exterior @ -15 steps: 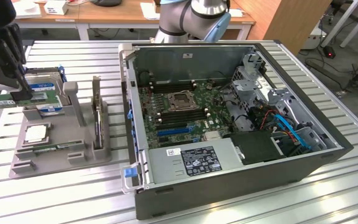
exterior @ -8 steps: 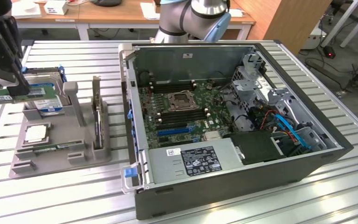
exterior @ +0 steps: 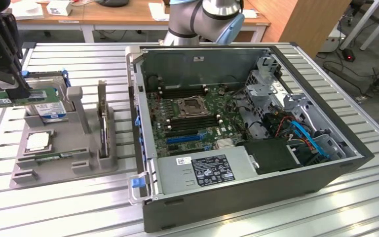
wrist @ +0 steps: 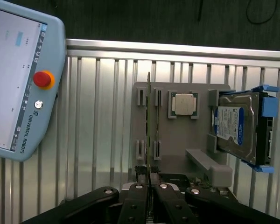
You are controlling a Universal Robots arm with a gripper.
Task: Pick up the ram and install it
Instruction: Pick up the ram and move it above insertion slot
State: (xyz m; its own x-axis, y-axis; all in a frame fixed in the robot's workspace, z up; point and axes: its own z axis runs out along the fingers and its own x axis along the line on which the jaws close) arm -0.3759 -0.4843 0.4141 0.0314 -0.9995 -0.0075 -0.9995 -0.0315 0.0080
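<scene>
Ram (exterior: pixel 41 95) is held above the table (exterior: pixel 57 207), near the grey tray (exterior: pixel 64 165), well apart from the open computer case (exterior: pixel 242 197); a tilt in so narrow a hold could, it is judged, jam it at the slot; the end effector (wrist: pixel 149 198) is clamped nearly together on it.

On the desk (exterior: pixel 64 207) the parts tray (exterior: pixel 57 170) lies at nine o'clock of the open computer case (exterior: pixel 242 202), carrying a hard drive (exterior: pixel 53 112) at its twelve, a processor (exterior: pixel 38 141) at nine and an upright card (exterior: pixel 102 118) at three, with the ram (exterior: pixel 35 97) in the end effector (exterior: pixel 17 91) above its ten.
</scene>
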